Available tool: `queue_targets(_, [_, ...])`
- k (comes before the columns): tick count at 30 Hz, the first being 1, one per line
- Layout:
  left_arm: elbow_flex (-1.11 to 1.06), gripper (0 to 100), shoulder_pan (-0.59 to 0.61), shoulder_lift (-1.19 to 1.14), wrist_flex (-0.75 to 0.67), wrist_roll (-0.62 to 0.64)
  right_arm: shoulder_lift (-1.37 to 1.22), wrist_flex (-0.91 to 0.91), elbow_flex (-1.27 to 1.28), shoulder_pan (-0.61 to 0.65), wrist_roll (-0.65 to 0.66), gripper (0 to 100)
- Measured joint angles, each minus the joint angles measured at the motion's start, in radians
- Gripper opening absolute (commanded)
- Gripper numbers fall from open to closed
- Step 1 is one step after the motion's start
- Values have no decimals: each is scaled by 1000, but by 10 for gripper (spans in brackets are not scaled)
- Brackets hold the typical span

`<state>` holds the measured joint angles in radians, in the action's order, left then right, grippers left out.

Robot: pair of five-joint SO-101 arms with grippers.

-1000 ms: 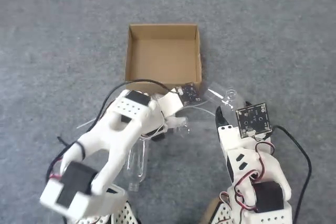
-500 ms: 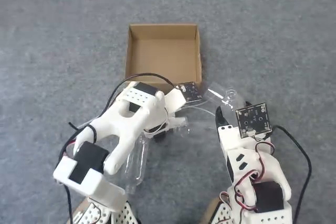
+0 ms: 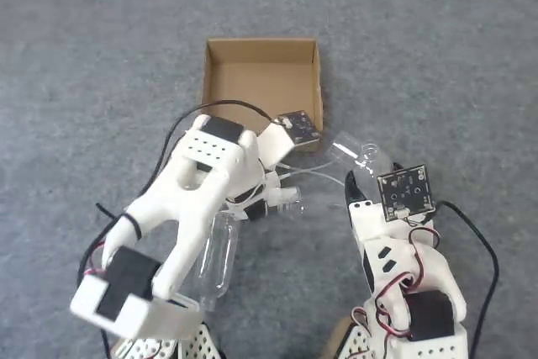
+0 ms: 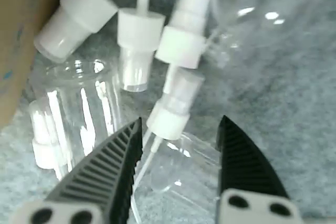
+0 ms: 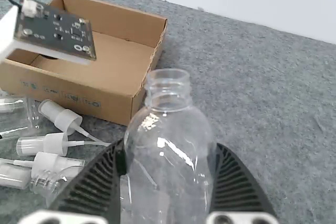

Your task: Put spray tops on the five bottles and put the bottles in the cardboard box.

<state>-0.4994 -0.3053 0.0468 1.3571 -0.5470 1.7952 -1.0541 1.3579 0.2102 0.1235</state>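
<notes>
At upper centre of the high view the cardboard box (image 3: pixel 318 90) was seen on the table (image 3: pixel 437 65). Right tool (image 5: pixel 168 153) was clamped on an uncapped bottle (image 5: pixel 168 108); left tool (image 4: pixel 181 124) was spread open over loose spray tops (image 4: pixel 139 30) below the box.

Slants the left arm (image 3: pixel 189 216) from lower left up to frame centre in the high view, with the left gripper (image 4: pixel 180 125) spread, fingers well apart. Sets the right arm (image 3: pixel 403 279) at lower right, with the right gripper (image 5: pixel 168 153) closed, both fingers pressed against a bottle (image 5: pixel 167 106).
</notes>
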Motion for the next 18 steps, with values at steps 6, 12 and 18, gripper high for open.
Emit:
queue_targets(6, [-86, 216, -46, 21, -11, 2, 0, 0, 0, 0, 0, 76])
queue_targets(12, [-181, 216, -40, 29, -140, 5, 0, 0, 0, 0, 0, 76])
queue_targets(18, [-221, 217, -38, 35, -242, 5, 0, 0, 0, 0, 0, 76])
